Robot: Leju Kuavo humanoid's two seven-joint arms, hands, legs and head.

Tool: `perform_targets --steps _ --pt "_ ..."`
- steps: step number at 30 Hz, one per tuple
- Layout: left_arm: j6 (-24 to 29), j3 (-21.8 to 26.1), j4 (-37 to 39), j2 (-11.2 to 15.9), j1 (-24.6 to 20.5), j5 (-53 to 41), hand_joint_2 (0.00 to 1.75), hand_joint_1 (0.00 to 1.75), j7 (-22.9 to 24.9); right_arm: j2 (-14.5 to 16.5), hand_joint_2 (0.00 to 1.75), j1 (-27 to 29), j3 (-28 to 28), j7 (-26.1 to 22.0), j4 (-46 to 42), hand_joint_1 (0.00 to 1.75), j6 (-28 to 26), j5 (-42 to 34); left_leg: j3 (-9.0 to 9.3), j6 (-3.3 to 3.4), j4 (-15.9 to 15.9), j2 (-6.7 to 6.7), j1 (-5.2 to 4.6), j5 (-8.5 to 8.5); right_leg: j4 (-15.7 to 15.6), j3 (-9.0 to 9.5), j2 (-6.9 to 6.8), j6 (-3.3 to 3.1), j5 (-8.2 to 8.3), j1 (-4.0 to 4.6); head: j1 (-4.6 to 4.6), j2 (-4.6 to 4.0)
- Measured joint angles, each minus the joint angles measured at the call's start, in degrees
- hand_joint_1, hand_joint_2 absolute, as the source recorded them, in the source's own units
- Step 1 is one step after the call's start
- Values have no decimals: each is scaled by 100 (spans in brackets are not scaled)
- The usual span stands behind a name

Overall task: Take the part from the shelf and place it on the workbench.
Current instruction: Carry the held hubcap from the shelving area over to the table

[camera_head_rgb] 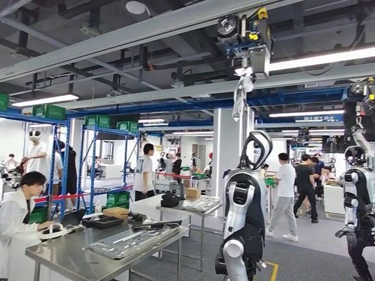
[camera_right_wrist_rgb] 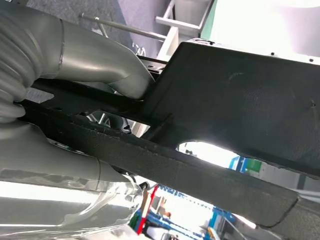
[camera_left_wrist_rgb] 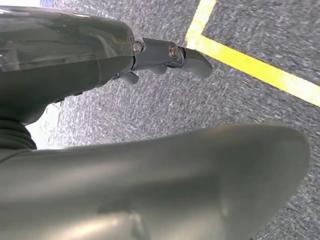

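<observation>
In the right wrist view my right hand [camera_right_wrist_rgb: 49,170] grips a flat black part [camera_right_wrist_rgb: 241,100] with cut-out openings. The thick grey thumb [camera_right_wrist_rgb: 98,62] presses on one face of it and the fingers lie under the other. The part reaches far out past the hand. In the left wrist view my left hand [camera_left_wrist_rgb: 94,60] hangs over grey carpet with its fingers [camera_left_wrist_rgb: 170,52] stretched out and nothing in it. Steel workbenches [camera_head_rgb: 66,252] stand at the lower left of the head view. Blue shelves [camera_head_rgb: 101,170] with green crates stand behind them.
Another humanoid robot [camera_head_rgb: 245,216] stands just right of the benches, and a further one [camera_head_rgb: 360,199] at the right edge. A person in white [camera_head_rgb: 17,222] sits at the near bench. Several people walk in the aisles. A yellow floor line [camera_left_wrist_rgb: 256,67] runs below my left hand.
</observation>
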Motion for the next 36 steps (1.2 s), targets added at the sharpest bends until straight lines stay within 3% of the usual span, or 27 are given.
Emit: perform_targets --steps 2,4,5,6,7,8,10,12,14,15,17,19,21,22,23,25,27,29,30,32,34,36 --pt "-5 0 0 5 -3 -2 0 0 -6 1 175 -4 0 10 2 175 1 -1 0 74 -15 -109 -4 22 389 -141 249 27 -287 -33 0 1" --pt "-13 0 0 5 -16 -2 0 0 -14 -7 175 10 1 13 15 175 4 -1 -16 122 -14 -235 -34 37 1188 -498 490 3 -677 -35 -1 0" --pt "-19 0 0 5 -20 -2 0 0 -19 -11 175 21 3 14 27 175 7 -1 -25 138 -13 -307 -57 45 1528 -666 533 -18 -783 -29 -1 0" --pt "-27 0 0 5 -21 -2 0 0 -23 -13 175 30 5 14 42 175 11 -1 -31 150 -12 -385 -80 53 1691 -758 558 -49 -782 -17 -1 -1" --pt "-33 0 0 5 -18 -2 0 0 -27 -14 175 35 8 18 53 175 15 -1 -30 159 -11 -466 -99 59 1612 -737 584 -90 -662 5 -1 -1" --pt "-39 0 0 4 -16 -2 0 0 -32 -15 175 34 9 24 61 175 17 -1 -23 165 -11 -548 -111 63 1313 -612 637 -140 -448 34 -1 -1" --pt "-47 0 1 -14 -19 -2 0 0 -48 -14 175 20 10 39 71 175 19 -4 -26 163 -10 -705 -109 78 524 -287 952 -252 -19 86 0 -1" --pt "-54 1 2 -37 -28 -5 0 0 -63 -11 175 6 10 52 94 175 19 -12 -70 125 -13 -846 -70 110 117 -135 1178 -312 142 111 -5 4" --pt "-56 1 2 -49 -8 -12 0 0 -69 5 175 -5 10 65 128 175 18 -27 -110 55 -39 -993 -42 156 5 -94 1067 -319 147 118 -11 9" --pt "-56 0 2 -52 11 -14 0 0 -70 20 175 -13 10 71 146 175 18 -37 -130 31 -33 -967 -53 149 -68 -63 974 -319 165 108 -12 7" --pt "-55 0 2 -58 20 -15 0 0 -73 54 175 -34 11 76 180 175 21 -62 -264 -10 217 -696 -88 -33 -204 -8 791 -314 217 78 -11 7" --pt "-52 0 2 -58 -10 -15 0 0 -76 71 175 -48 13 80 233 175 33 -81 -581 -59 886 -367 -74 -392 -234 8 600 -313 230 70 -11 7" --pt "-52 0 2 -57 -24 -15 0 0 -79 74 175 -51 18 86 291 175 49 -90 -825 -122 1428 -248 -23 -564 -230 10 397 -293 215 60 -11 5" --pt "-54 0 2 -56 -15 -16 0 0 -79 75 175 -53 21 91 313 175 55 -93 -804 -156 1416 -211 6 -505 -225 13 307 -275 203 51 -11 5" --pt "-54 0 2 -55 -3 -16 0 0 -79 78 175 -57 23 93 326 175 61 -98 -663 -190 1173 -162 33 -356 -212 17 229 -247 185 38 -11 4" --pt "-54 1 2 -50 0 -17 0 0 -80 91 175 -73 23 97 337 175 77 -109 -240 -237 414 56 50 -38 -151 20 99 -162 124 28 -10 2" --pt "-53 1 2 -46 -17 -17 0 0 -85 102 175 -93 29 105 339 175 97 -123 -27 -171 3 185 16 71 -90 23 -3 -80 66 41 -11 2" --pt "-53 1 2 -44 -11 -17 0 0 -88 105 175 -108 42 116 340 175 111 -140 -40 -52 -17 92 -20 56 -78 40 -99 -32 42 34 -14 1" --pt "-53 2 2 -42 3 -17 0 0 -88 107 175 -117 49 118 340 175 117 -151 -45 -12 -18 36 -25 59 -64 49 -77 -6 10 11 -13 1" --pt "-54 2 2 -38 13 -17 0 0 -87 113 175 -139 58 124 340 175 136 -175 -48 66 -27 -74 -27 74 204 -48 176 28 -207 -29 -13 1" --pt "-55 2 2 -37 -4 -15 0 0 -85 115 175 -153 65 129 348 175 153 -196 -53 127 -29 -194 -44 85 931 -378 473 23 -589 -39 -13 0" --pt "-55 2 2 -37 -18 -10 0 0 -80 113 175 -153 75 133 371 175 158 -204 -55 162 -28 -345 -85 92 1598 -713 553 -13 -792 -28 -13 -1"
